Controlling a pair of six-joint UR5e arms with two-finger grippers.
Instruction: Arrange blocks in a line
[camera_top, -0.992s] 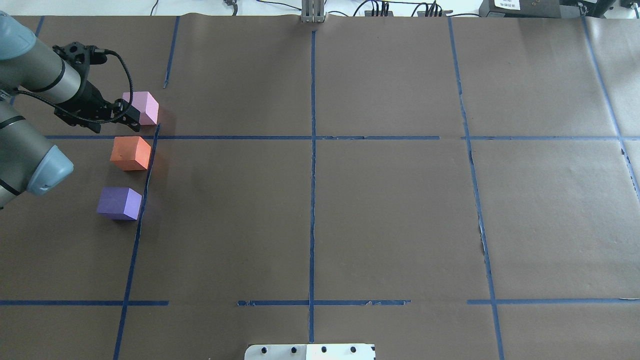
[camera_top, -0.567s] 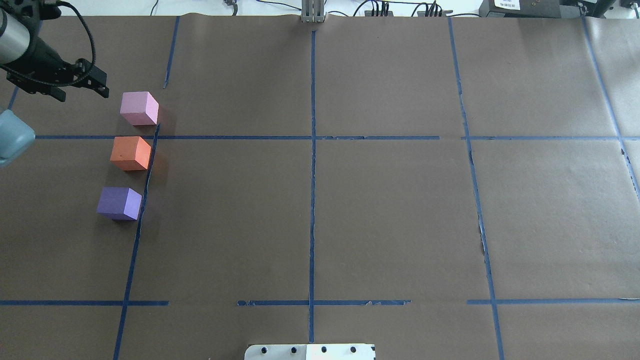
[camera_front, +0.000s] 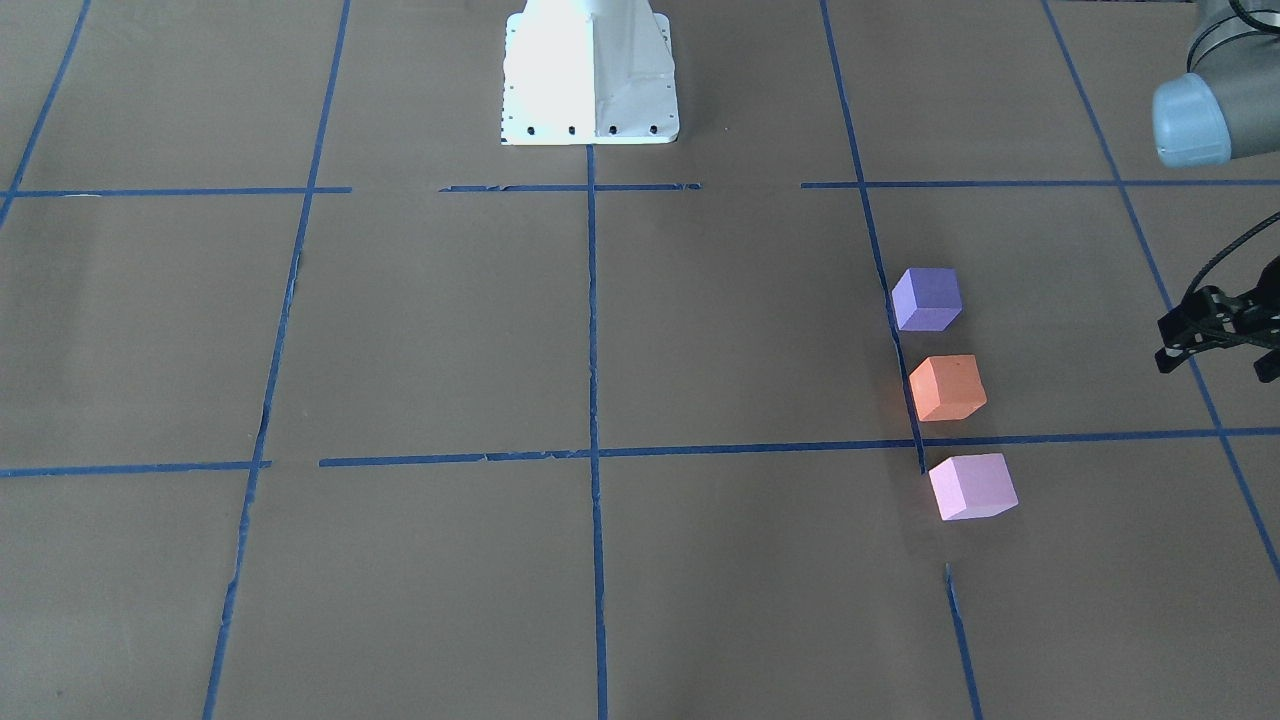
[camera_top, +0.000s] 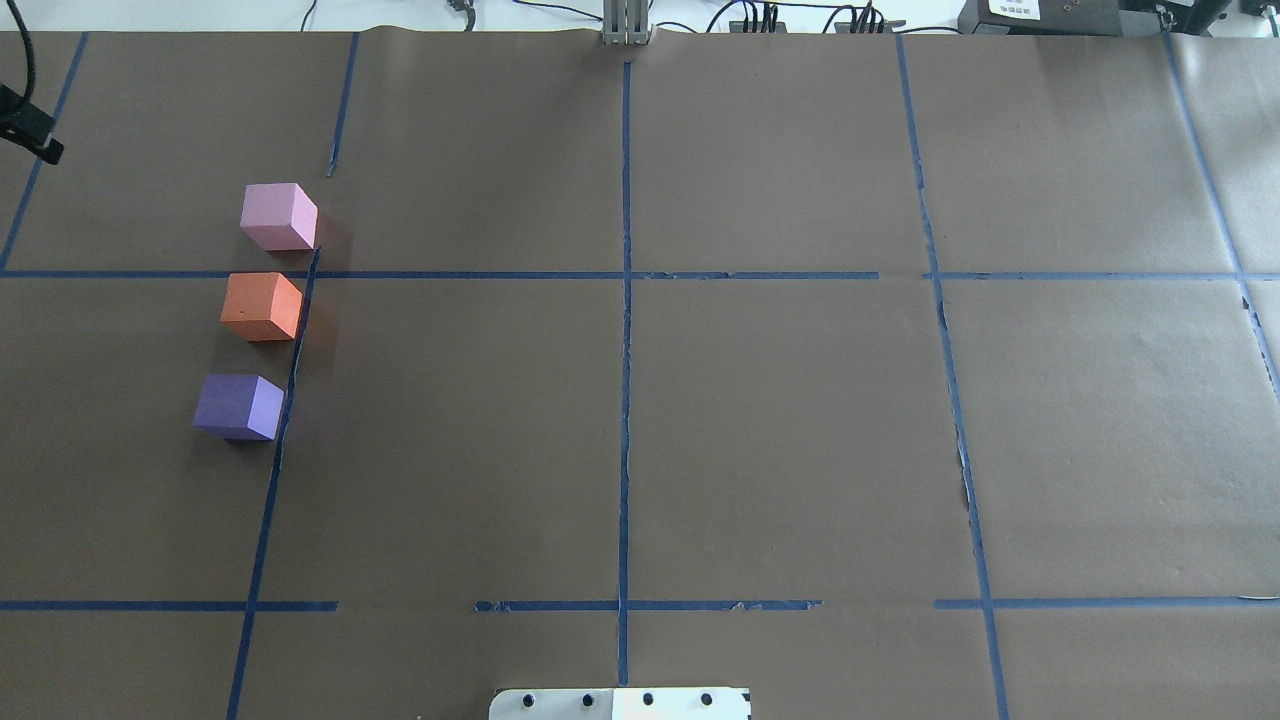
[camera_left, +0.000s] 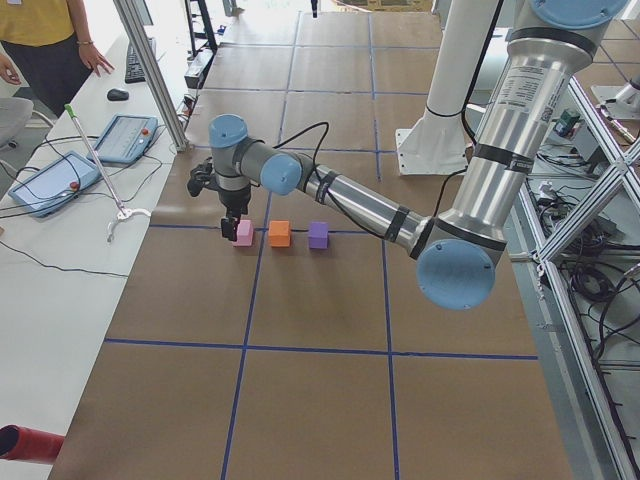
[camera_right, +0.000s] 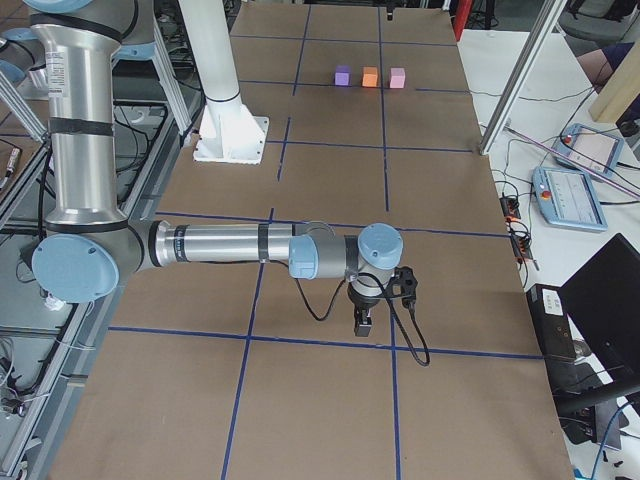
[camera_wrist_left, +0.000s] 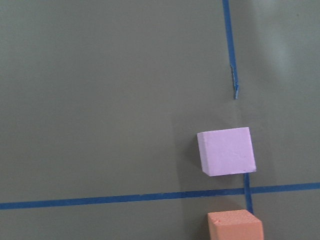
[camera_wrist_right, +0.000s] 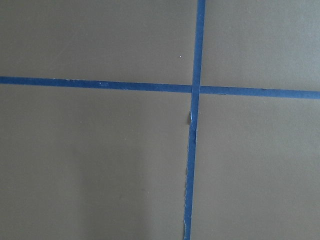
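On the robot's left half of the table (camera_top: 780, 430), seen from over its shoulders with twelve o'clock pointing away from the base plate (camera_top: 620, 703), the three blocks stand in a row at about ten o'clock from the table's middle. Nearest the robot is the purple block (camera_top: 240, 407). At its twelve o'clock, with a gap between, sits the orange block (camera_top: 262, 306), and beyond that, again apart, the pink block (camera_top: 280, 216). The row leans slightly toward one o'clock and follows a blue tape line (camera_top: 290, 370) that runs along the blocks' three o'clock side. A cross strip of tape passes between the orange and the pink. All three rest flat on the brown paper and nothing touches them.

The left gripper (camera_front: 1215, 362) hangs at roughly nine to ten o'clock from the pink block, well apart from the row and raised above the paper. Its two fingers stand spread with nothing between them. Its wrist camera looks down on the pink block at about four o'clock of the view, with the orange block's top at the lower edge.

Farther off, at the table's other end, the right gripper (camera_right: 362, 322) points down over bare paper near a tape crossing. Whether its fingers are apart or together I cannot tell.
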